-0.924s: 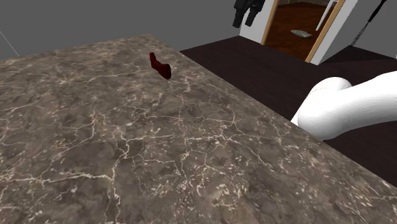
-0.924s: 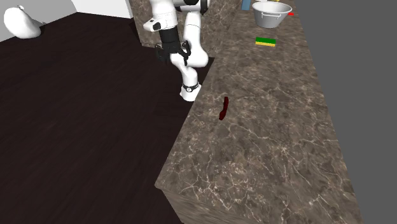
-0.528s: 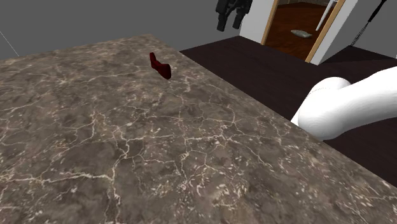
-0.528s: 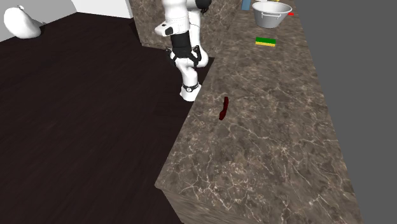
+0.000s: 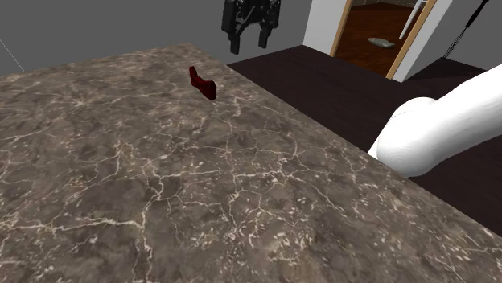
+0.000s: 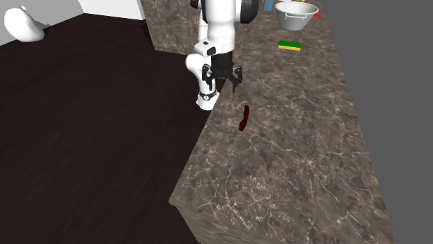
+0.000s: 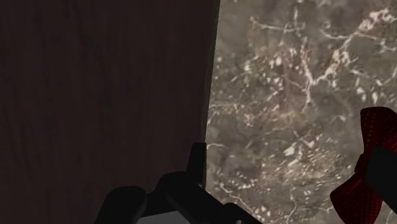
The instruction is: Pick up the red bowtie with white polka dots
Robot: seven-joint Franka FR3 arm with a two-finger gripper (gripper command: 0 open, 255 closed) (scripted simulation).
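Observation:
The bowtie is a small dark red piece lying near the far edge of the brown marble counter; no dots can be made out on it. My black gripper hangs open in the air above the counter's edge, to the shoulder view's right of the bowtie and well above it. In the second exterior view the gripper points down just beyond the bowtie, fingers apart. Seen from the wrist, the bowtie lies by one finger, off to the side of the gripper, with bare counter between the fingers.
The counter's edge drops to a dark wood floor. A metal bowl and a green and yellow sponge sit at the counter's far end. An open doorway lies beyond the floor.
The gripper has swung from over the floor to the counter's edge, moving to the shoulder view's left and coming lower, closer to the bowtie. The bowtie has not moved.

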